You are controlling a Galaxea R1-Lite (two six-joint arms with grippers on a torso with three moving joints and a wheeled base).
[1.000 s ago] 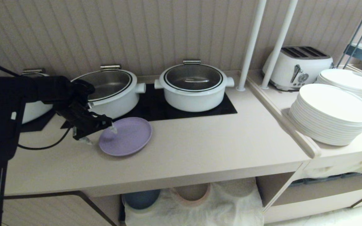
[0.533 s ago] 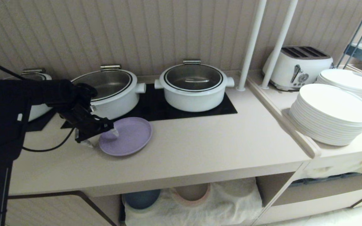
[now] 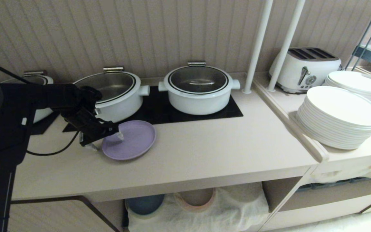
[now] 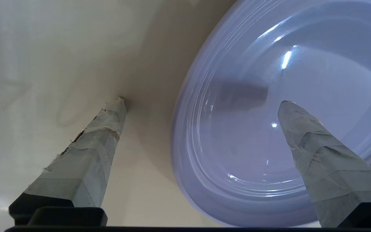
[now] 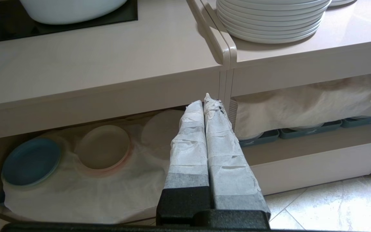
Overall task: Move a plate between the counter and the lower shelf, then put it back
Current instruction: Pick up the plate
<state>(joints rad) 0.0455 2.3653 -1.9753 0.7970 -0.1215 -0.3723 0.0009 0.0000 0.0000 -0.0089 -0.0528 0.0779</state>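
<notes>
Beige kitchen counter (image 3: 204, 154) with a black hob holds white pots (image 3: 199, 87); beneath it the lower shelf (image 3: 204, 209) carries a cream cloth. On the counter lies the lavender plate (image 3: 130, 140), where it was a second ago. Left gripper (image 3: 105, 141) straddles its rim, fingers spread slightly wider than before, gripping nothing. Right gripper (image 5: 204, 100) hangs pressed together, empty.

Your black left arm reaches in from nine o'clock, its left gripper (image 3: 105, 141) angled downward with taped fingers (image 4: 92, 141) spread wide, while your right gripper (image 5: 204, 103) hangs parked, taped fingers pressed together.
</notes>
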